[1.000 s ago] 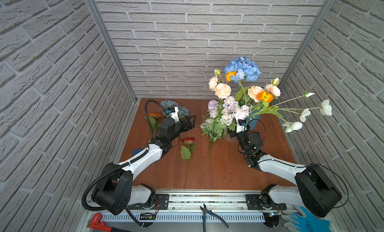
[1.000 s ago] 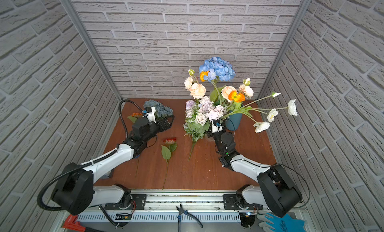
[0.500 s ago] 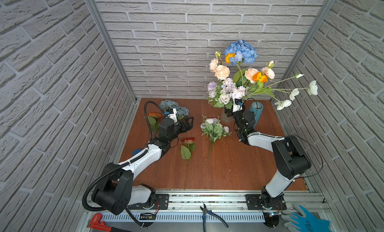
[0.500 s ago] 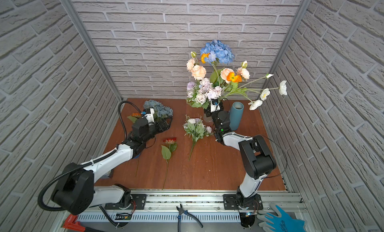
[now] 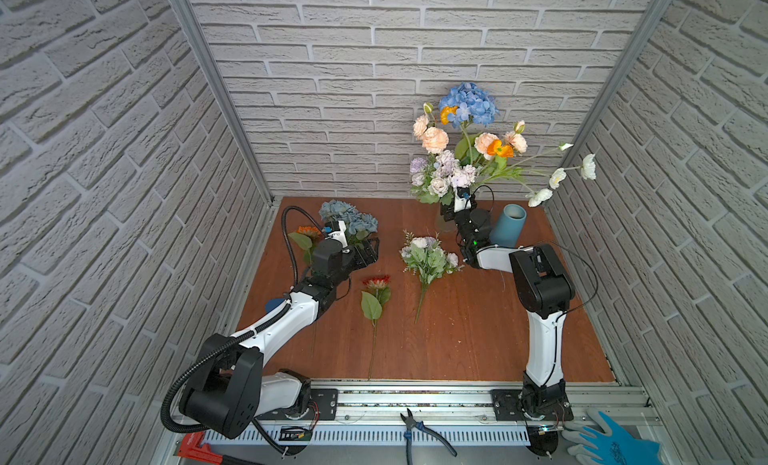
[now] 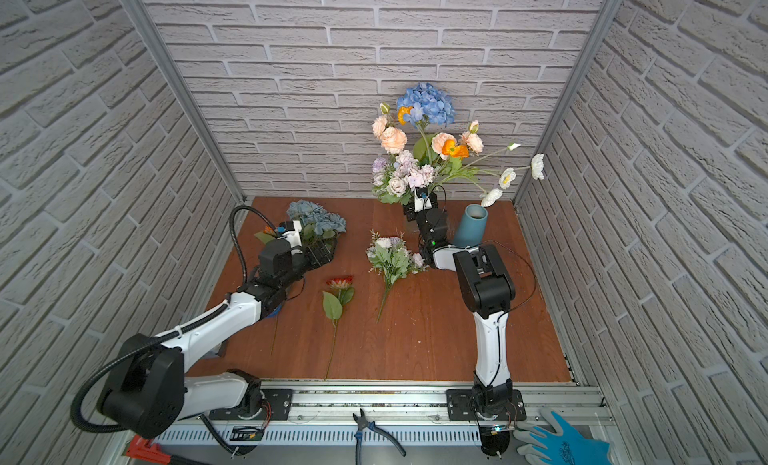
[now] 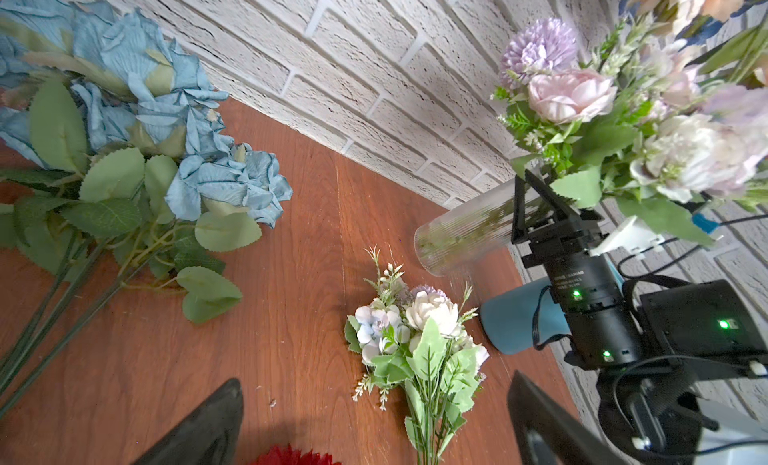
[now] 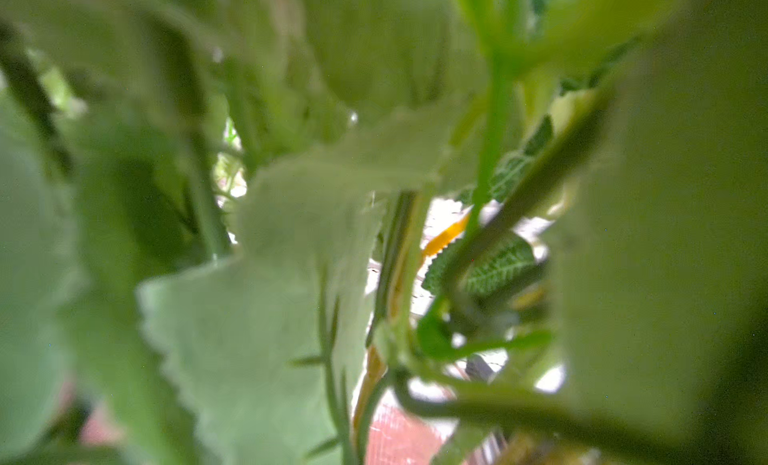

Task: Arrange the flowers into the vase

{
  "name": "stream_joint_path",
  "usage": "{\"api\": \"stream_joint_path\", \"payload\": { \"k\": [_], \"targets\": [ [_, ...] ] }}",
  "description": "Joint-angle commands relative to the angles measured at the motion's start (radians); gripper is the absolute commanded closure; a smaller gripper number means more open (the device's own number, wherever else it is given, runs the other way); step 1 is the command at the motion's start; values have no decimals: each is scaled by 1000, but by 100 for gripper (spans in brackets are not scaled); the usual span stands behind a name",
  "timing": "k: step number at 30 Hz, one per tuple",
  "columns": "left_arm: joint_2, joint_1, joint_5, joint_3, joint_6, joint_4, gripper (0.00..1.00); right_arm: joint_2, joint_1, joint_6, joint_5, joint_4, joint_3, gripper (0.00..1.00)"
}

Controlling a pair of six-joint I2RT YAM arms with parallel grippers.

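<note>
right end effector is clamped on the clear ribbed glass vase at the back of the brown wooden table; can't tell if the vase base rests on the table. this vase holds the mixed bouquet: blue hydrangea, peach roses, lilac-white blooms, orange and white poppies. teal cylindrical vase stands just beside that wrist. left end effector has jaws spread wide and empty, above the table near the dusty blue hydrangea. small lilac-white bunch, red daisy and orange daisy lie on the table.
</note>
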Motion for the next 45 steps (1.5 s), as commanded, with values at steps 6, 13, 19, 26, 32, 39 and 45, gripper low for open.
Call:
{"api": "stream_joint_path", "payload": {
  "k": [6,13,19,26,32,39,45],
  "targets": [
    [25,6,-4,34,27,0,2,62,-10,-7,-35,239,168,94],
    [57,6,4,54,27,6,2,101,-13,5,-44,232,185,94],
    [73,5,13,65,24,7,2,104,-14,11,-42,252,162,79],
    [71,6,13,63,18,10,2,86,-13,15,-37,254,139,3],
    [63,5,14,62,18,10,2,66,-14,29,-40,259,106,2],
    [55,4,19,58,17,17,2,25,-11,47,-38,284,14,2],
    [50,3,25,58,15,23,2,-8,-11,61,-36,292,-66,2]
  ]
}}
